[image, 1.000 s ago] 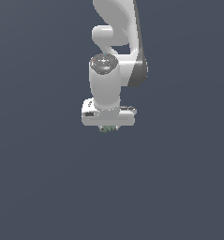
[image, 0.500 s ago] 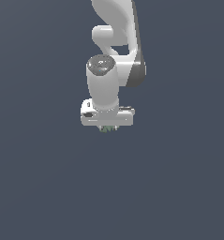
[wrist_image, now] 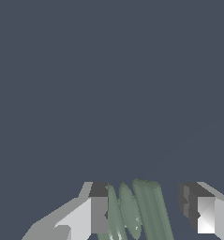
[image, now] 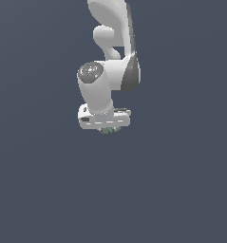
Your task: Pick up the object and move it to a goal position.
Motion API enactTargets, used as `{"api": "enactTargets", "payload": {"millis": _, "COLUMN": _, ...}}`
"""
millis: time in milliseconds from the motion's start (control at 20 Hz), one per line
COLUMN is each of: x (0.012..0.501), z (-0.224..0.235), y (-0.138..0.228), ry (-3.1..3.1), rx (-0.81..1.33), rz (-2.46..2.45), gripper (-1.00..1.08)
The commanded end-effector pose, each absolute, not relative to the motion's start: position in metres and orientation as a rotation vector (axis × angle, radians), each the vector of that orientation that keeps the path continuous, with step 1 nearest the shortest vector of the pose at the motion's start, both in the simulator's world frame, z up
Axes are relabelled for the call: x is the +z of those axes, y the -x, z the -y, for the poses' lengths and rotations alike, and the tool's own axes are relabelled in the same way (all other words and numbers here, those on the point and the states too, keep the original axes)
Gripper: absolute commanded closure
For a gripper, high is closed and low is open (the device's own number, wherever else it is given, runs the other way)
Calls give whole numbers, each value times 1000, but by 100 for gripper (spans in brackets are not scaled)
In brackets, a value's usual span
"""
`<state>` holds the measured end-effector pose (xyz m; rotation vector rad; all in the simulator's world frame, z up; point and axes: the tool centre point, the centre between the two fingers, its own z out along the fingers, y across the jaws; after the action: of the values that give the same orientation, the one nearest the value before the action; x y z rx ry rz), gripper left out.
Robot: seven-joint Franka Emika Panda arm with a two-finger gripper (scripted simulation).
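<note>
Plain slate-grey ground (image: 181,190) filled both views, with no table edge, marker or goal visible anywhere. From the exterior view, the white Panda arm (image: 116,38) reached down from above, ending in the gripper (image: 110,129), whose broad white hand hid most of what lay beneath it. Only a few specks of the object (image: 110,130), dull sage-green, peeped out under the hand's lower edge. The wrist view showed more: the object (wrist_image: 137,211), a set of flat ridged slabs, lay between the two fingers (wrist_image: 98,213). One finger appeared to touch it or stand just beside it, while the other finger stood apart from it with grey ground showing in the gap. The jaws were therefore spread and not clamped on anything. Whether the object rested on the ground could not be told, as no shadow or contact line was visible. Judged from this, the approach and straddling of the object were done; closing the jaws, lifting, and the carry to the goal all remained.
</note>
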<state>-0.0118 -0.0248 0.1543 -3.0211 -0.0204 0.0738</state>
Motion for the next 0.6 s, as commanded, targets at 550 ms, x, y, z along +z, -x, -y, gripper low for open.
{"api": "enactTargets", "payload": {"millis": 550, "x": 113, "z": 48, "y": 48, "ry": 2815, "rx": 100, "rz": 124, "gripper": -20}}
